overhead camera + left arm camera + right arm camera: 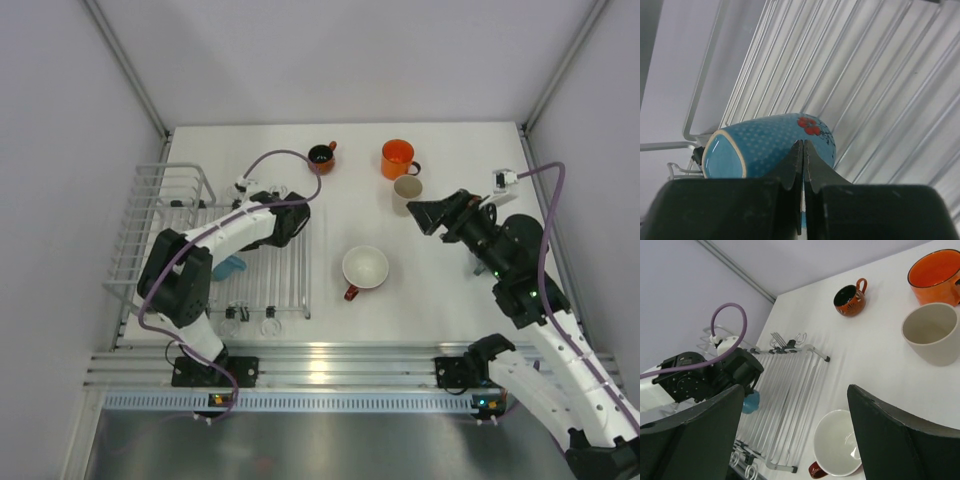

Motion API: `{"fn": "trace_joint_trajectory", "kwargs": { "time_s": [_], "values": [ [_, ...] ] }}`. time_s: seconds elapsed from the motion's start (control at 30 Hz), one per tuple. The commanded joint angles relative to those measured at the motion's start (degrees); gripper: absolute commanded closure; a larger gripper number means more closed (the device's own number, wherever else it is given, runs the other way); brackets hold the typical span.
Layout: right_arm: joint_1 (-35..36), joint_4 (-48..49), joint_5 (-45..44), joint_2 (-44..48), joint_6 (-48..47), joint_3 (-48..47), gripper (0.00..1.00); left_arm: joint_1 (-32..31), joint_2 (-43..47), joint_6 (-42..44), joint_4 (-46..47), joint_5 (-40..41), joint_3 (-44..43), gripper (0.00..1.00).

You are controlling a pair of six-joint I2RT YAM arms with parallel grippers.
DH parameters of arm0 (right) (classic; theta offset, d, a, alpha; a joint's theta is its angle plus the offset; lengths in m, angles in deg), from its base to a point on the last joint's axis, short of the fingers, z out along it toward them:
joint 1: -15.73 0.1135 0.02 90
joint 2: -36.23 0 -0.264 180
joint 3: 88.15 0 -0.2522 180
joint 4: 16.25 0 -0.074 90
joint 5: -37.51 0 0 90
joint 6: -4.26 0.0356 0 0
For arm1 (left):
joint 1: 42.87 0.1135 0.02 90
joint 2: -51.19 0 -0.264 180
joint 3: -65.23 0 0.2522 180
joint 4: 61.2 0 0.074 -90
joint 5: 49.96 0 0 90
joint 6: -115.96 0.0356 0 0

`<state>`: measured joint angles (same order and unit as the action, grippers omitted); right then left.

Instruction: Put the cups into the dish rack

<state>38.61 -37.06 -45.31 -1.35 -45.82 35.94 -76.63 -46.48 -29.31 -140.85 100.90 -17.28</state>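
A light blue cup (765, 145) with a red flower lies on its side on the slats of the white dish rack (880, 75); it also shows in the top view (229, 267). My left gripper (803, 145) is shut, its tips right at the cup's side and nothing between them. The orange cup (397, 158), the cream cup (407, 190), the small dark red cup (322, 155) and the wide white cup (365, 268) stand upright on the table. My right gripper (428, 215) is open and empty, above the table just right of the cream cup.
The rack (285, 290) lies at the left, with its taller basket section (150, 215) at the far left end. Purple cables loop over both arms. Grey walls close in the table on the left, right and back.
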Motion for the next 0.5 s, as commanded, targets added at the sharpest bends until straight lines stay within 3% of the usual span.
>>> {"fn": "trace_joint_trajectory", "kwargs": {
  "time_s": [0.0, 0.1, 0.47],
  "values": [
    [0.59, -0.07, -1.91, 1.02, -2.22, -2.41, 0.15, 1.67, 1.69, 2.17, 1.54, -0.91, 2.12, 1.00],
    [0.68, 0.19, -1.82, 0.84, -2.22, -2.32, 0.15, 3.25, 3.01, 4.99, 5.32, -4.34, 5.02, 1.00],
    [0.59, -0.68, -2.00, 1.72, -3.53, -2.85, 0.15, 6.07, 8.46, 4.03, 5.51, -7.68, 9.25, 1.00]
  ]
}}
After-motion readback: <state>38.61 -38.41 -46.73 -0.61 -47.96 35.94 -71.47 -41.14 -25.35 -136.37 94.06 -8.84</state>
